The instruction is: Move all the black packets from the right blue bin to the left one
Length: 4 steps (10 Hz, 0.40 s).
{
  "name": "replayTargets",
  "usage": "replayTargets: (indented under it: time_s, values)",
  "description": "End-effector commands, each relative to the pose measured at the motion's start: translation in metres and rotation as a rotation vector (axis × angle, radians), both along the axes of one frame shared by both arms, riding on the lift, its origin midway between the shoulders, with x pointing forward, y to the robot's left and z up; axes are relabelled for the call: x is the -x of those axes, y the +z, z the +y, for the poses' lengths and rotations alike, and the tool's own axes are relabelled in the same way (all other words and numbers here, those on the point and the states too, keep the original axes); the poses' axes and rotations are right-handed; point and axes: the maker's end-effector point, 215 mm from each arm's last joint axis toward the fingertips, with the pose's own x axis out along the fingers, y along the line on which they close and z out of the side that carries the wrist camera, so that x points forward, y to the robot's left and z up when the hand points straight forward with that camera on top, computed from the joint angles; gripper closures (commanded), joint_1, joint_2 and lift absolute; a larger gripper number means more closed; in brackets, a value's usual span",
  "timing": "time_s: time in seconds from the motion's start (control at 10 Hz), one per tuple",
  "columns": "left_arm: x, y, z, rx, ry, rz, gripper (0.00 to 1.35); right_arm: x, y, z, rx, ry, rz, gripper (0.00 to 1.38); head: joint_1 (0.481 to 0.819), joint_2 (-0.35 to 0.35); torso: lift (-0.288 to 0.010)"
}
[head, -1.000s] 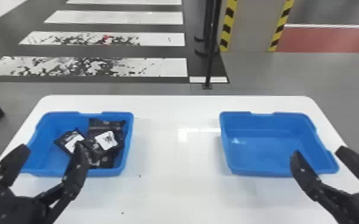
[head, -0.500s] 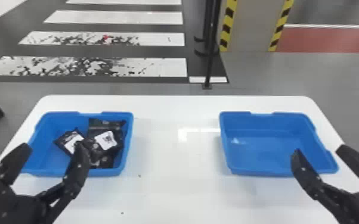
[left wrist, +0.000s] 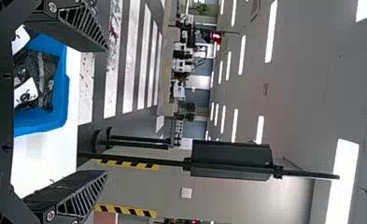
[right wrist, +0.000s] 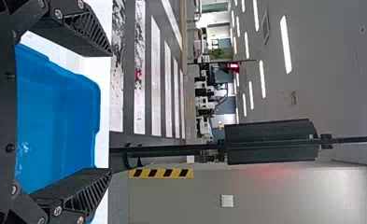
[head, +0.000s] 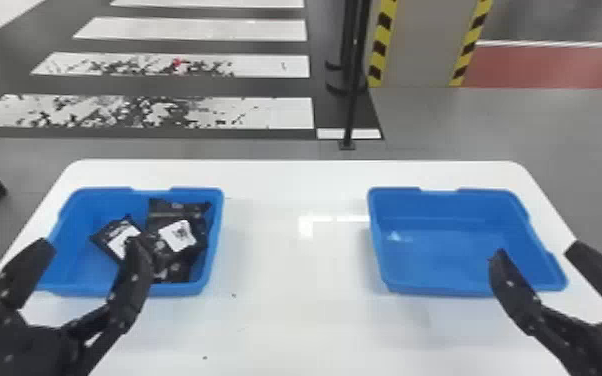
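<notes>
Left gripper (head: 90, 245): fingers set wide apart, above the near side of the left bin (head: 215, 230). Right gripper (head: 536, 251): fingers likewise wide apart, at the near right corner of the right bin (head: 445, 250). Finger-to-bin contact cannot be determined from the head view.

The black packets (head: 165, 257) lie overlapped in the left bin, mostly toward its right side; their number cannot be determined. The left gripper's right finger masks part of the packets and the near rim. In both wrist views, the gripper body cuts off the adjacent bin.

White labels (head: 178, 235) on the packets bear dark print, too small to read.
</notes>
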Motion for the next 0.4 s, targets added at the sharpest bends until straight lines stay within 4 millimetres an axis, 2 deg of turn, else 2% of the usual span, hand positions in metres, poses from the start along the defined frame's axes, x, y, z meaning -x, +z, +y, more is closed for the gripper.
replayTargets:
  time_s: [0.0,0.3]
  values:
    - [-0.0009,0.0009,-0.0007,-0.002,-0.003,-0.002,0.10,-0.0005,0.0018,-0.0001,0.000,-0.001,-0.006,0.15,0.695,-0.018,-0.140]
    - [-0.0022,-0.0002,-0.0018,-0.001,-0.005,0.000,0.10,-0.0018,0.0024,0.0004,0.001,0.002,-0.011,0.15,0.695,-0.020,-0.140]
